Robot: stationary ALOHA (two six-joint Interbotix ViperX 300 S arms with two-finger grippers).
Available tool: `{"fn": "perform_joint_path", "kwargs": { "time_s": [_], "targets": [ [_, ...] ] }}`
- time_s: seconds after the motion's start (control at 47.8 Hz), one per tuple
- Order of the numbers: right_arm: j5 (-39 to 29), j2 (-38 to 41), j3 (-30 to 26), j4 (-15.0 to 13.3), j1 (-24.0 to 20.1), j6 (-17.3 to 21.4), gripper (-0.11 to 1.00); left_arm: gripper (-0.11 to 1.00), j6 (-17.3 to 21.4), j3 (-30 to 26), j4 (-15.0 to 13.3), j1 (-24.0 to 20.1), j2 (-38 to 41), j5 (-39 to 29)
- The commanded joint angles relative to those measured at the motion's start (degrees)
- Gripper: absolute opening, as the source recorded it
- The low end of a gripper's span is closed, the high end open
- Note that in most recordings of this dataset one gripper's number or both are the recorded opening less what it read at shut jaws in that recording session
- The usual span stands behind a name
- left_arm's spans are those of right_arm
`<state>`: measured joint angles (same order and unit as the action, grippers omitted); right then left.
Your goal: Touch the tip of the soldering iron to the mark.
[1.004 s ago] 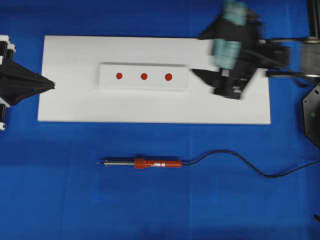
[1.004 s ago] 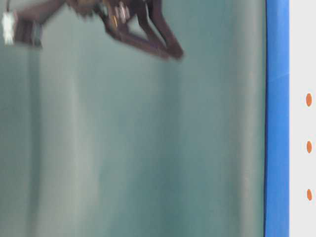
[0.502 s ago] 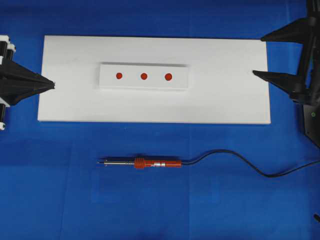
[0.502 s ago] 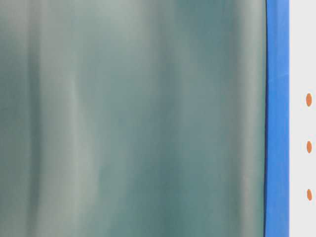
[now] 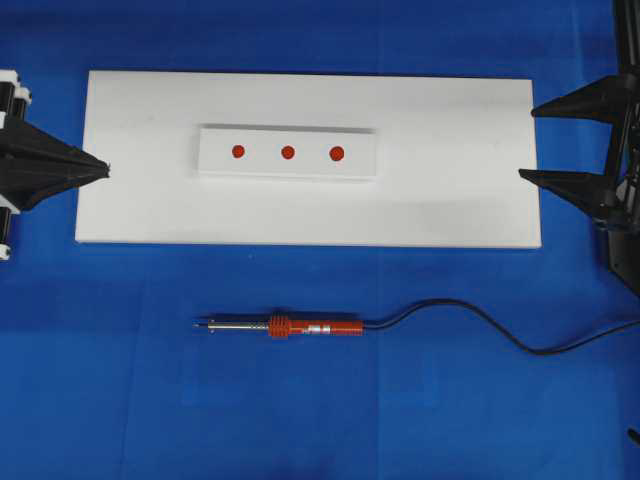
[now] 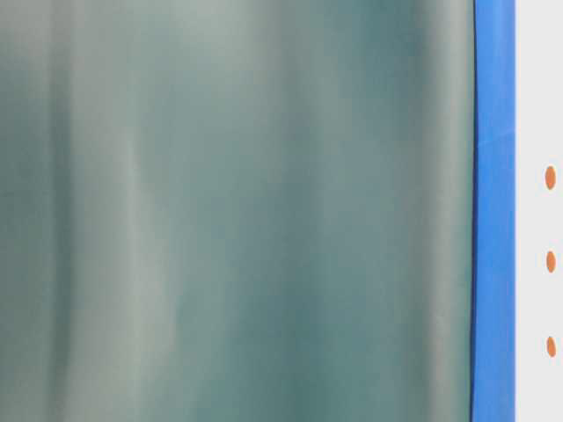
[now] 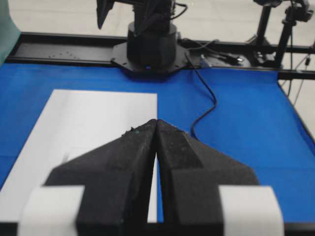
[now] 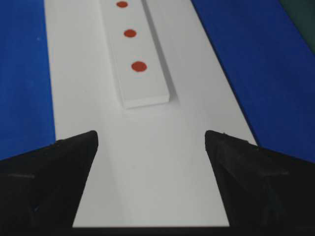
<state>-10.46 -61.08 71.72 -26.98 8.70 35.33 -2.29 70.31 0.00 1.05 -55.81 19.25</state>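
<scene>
The soldering iron (image 5: 315, 327) lies flat on the blue cloth in front of the white board, its silver tip (image 5: 200, 322) pointing left and its black cord (image 5: 480, 322) trailing right. The mark (image 5: 238, 152) is the left, smallest red dot on the white strip (image 5: 287, 166); in the right wrist view the mark (image 8: 122, 4) is the farthest dot. My left gripper (image 5: 105, 170) is shut and empty at the board's left edge, its tips (image 7: 156, 120) pressed together. My right gripper (image 5: 528, 142) stands open and empty at the board's right edge, jaws wide over bare board (image 8: 151, 135).
The white board (image 5: 450, 200) lies across the back half of the blue cloth. The right arm's black base (image 7: 150, 46) stands past the board's far end in the left wrist view. The table-level view shows mostly a green backdrop (image 6: 237, 211).
The right gripper has pulled back from over the board's right part to its right edge, then shifted slightly toward the front. The left gripper and soldering iron have not moved.
</scene>
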Motion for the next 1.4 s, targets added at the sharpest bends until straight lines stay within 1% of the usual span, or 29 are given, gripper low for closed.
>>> {"fn": "perform_joint_path", "kwargs": {
  "time_s": [0.0,0.481,1.38],
  "targets": [
    [1.7,0.5,-0.4,0.1,0.0,0.2,0.8,0.0,-0.1,-0.5,0.1,0.2,0.4,0.4],
    [2.3,0.6,-0.4,0.1,-0.1,0.2,0.8,0.0,0.0,-0.5,0.1,0.2,0.5,0.3],
    [2.3,0.4,-0.6,0.1,-1.8,0.1,0.8,0.0,0.0,-0.6,0.1,0.2,0.5,0.3]
  ]
}}
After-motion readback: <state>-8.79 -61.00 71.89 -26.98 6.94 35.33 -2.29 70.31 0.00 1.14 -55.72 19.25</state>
